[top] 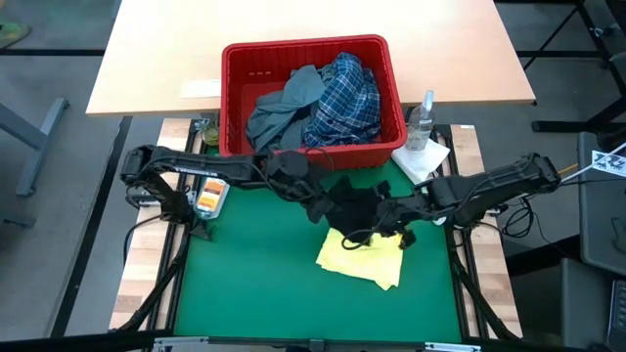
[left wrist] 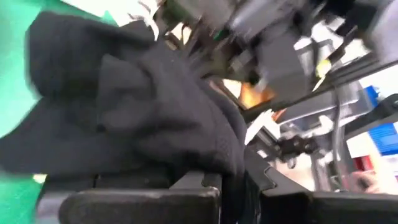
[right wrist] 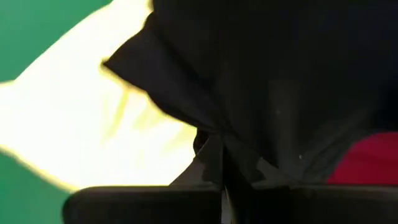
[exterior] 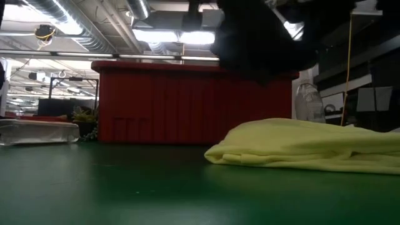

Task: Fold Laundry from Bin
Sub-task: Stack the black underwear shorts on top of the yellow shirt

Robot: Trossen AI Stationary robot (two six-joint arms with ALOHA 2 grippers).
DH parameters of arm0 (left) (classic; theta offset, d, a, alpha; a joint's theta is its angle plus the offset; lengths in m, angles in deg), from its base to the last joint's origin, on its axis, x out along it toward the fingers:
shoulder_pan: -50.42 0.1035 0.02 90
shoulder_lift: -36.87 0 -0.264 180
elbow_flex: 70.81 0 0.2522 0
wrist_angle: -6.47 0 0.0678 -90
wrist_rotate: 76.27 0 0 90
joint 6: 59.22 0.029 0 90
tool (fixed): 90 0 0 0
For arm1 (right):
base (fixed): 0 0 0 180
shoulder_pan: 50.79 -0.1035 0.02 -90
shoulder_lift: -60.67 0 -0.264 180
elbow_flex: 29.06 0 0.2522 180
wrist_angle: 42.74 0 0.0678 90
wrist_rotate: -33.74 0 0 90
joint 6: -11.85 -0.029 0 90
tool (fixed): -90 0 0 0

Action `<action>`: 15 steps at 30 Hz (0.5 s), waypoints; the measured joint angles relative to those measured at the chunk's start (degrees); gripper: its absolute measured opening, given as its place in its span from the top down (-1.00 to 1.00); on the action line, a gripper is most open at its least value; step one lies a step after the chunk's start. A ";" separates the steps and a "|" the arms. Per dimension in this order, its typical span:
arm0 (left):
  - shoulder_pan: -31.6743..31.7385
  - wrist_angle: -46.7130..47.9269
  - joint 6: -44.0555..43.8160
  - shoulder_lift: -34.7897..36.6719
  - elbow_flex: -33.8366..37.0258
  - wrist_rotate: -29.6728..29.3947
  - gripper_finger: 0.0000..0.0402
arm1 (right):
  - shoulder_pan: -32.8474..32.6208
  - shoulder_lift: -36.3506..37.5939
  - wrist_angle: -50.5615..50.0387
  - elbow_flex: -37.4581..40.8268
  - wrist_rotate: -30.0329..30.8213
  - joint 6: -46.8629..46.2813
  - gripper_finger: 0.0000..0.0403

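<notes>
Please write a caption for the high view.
Both grippers, left and right, hold a dark navy garment above a folded yellow garment.

The high view looks straight down on the whole table; the low view sits at mat (exterior: 125, 187) level, facing the far bin (exterior: 187, 103). Both share the yellow garment (top: 364, 256). Each wrist view looks past its fingers, very close to dark cloth (left wrist: 124, 118).

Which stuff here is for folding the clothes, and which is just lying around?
For the job:
- dark navy garment, held by both claws
- yellow garment on the mat
- plaid shirt and grey-blue garment in the red bin

Just lying about:
- clear bottle
- white paper towel
</notes>
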 joint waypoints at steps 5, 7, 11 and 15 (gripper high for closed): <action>0.07 -6.40 1.15 -4.89 0.02 -0.03 0.96 | 0.00 3.01 -8.23 0.00 -2.28 -3.77 1.00; 0.07 -8.68 1.94 -6.79 0.02 -0.04 0.96 | -0.11 3.66 -11.41 0.00 -3.13 -5.02 1.00; 0.09 -11.99 3.92 -9.97 0.02 -0.07 0.96 | -0.17 4.28 -16.37 0.27 -3.46 -7.19 1.00; -0.54 -12.88 5.02 -12.66 0.02 -0.86 0.96 | -0.24 4.25 -19.25 2.29 -4.29 -10.66 1.00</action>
